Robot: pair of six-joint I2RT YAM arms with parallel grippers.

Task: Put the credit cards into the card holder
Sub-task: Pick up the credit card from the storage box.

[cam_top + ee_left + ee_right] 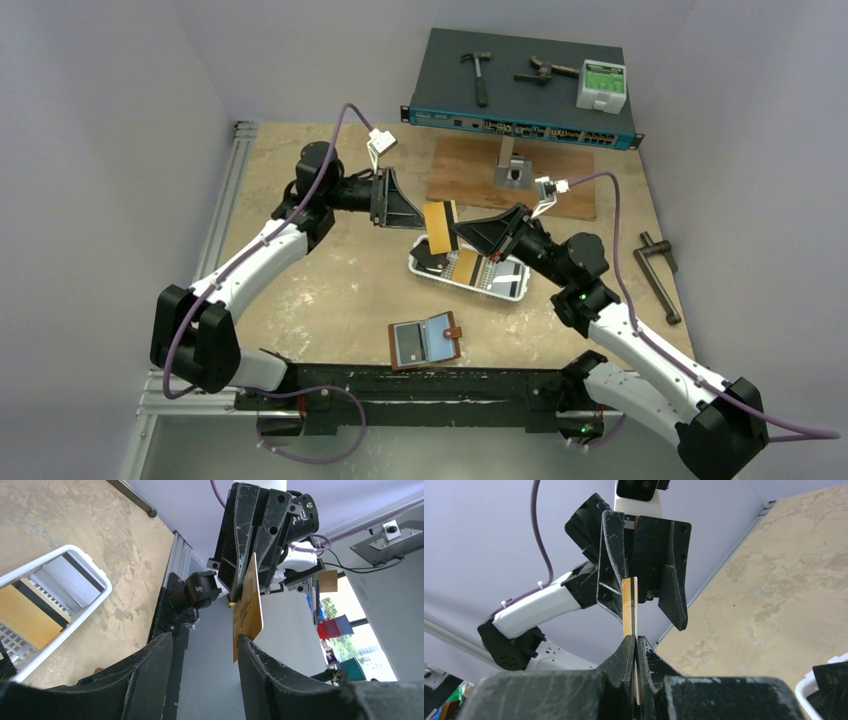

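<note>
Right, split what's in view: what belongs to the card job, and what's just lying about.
Job: orange-yellow card, pinched by the right gripper, the left gripper open around it; more cards in the white tray; open brown card holder.

Lying about: network switch, with hammer, metal tool and white-green box on it; wooden board; crank handle.

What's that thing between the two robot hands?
An orange-yellow credit card: the right hand pinches one edge, and the other end stands between the open fingers of the left hand, clearest in the right wrist view.
</note>
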